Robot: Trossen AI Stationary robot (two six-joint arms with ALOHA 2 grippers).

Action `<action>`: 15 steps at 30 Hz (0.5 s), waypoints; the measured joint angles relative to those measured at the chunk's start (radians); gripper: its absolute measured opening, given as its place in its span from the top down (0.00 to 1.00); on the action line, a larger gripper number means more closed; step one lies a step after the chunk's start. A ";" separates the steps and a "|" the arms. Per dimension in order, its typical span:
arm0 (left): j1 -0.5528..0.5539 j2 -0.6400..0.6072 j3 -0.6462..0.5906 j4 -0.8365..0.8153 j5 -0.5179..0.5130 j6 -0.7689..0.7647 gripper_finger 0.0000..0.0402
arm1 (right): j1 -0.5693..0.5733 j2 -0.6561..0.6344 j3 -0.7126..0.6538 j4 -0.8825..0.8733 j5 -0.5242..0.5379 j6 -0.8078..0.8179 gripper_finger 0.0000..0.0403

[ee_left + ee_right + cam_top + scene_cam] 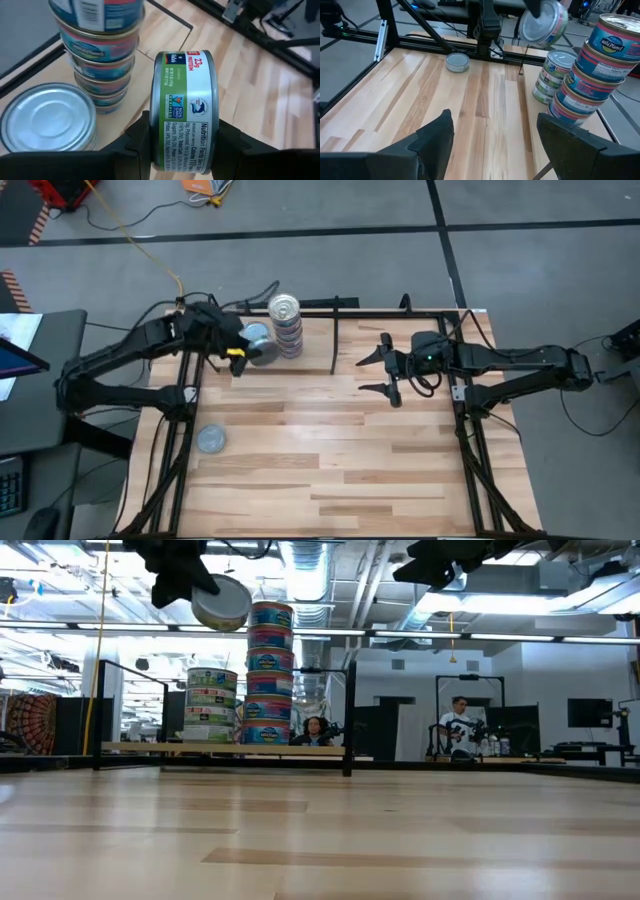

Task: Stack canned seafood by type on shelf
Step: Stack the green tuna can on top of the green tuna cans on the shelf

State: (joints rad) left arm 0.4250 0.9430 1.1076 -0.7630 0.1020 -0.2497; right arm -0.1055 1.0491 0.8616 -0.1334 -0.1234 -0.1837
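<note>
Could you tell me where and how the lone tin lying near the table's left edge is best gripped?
The lone tin lies flat, lid up, with open wood around it. Probably best to come straight down and pinch its low side wall across the width. The left claw is nearest but already holds a tin.

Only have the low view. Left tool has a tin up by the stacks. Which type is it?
Observer: Green label, going by the left wrist view. The held tin is clamped on edge in the left tool, and it looks to match the short green stack.
Operator: Any tins left to collect?
Observer: One loose tin, lying flat near the left edge of the board, well away from the short green stack.
Operator: Right tool?
Observer: The right tool is open and empty, on the far side of the divider rod from the held tin.
</note>
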 joint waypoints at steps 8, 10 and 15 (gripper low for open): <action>0.289 0.015 0.000 -0.009 0.220 0.075 0.68 | 0.000 0.000 0.000 -0.018 0.000 0.000 0.23; 0.354 0.036 0.000 -0.008 0.287 0.081 0.68 | 0.000 0.000 0.000 -0.019 0.000 -0.001 0.23; 0.481 0.098 0.000 -0.017 0.428 0.092 0.67 | -0.002 0.000 0.000 -0.023 0.000 -0.004 0.23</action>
State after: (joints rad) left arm 0.9061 1.0410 1.1076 -0.7803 0.5297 -0.1577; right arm -0.1070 1.0492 0.8616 -0.1561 -0.1235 -0.1872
